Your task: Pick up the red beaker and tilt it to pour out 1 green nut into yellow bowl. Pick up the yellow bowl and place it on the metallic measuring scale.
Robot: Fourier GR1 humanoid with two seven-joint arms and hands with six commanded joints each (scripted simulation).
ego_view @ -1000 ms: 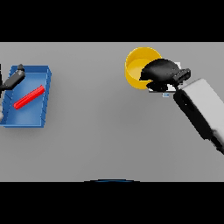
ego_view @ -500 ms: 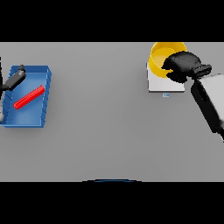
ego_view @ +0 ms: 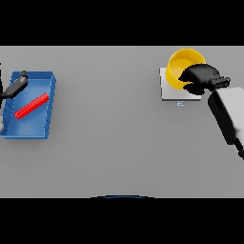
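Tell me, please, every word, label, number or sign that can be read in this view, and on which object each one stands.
No readable text in this view.
The metallic measuring scale has a small bluish patch on its near edge, perhaps a display; too small to read.
The yellow bowl, held over the scale by the right hand, is unmarked.
The blue tray, the red beaker lying in it and the left hand bear no marks.
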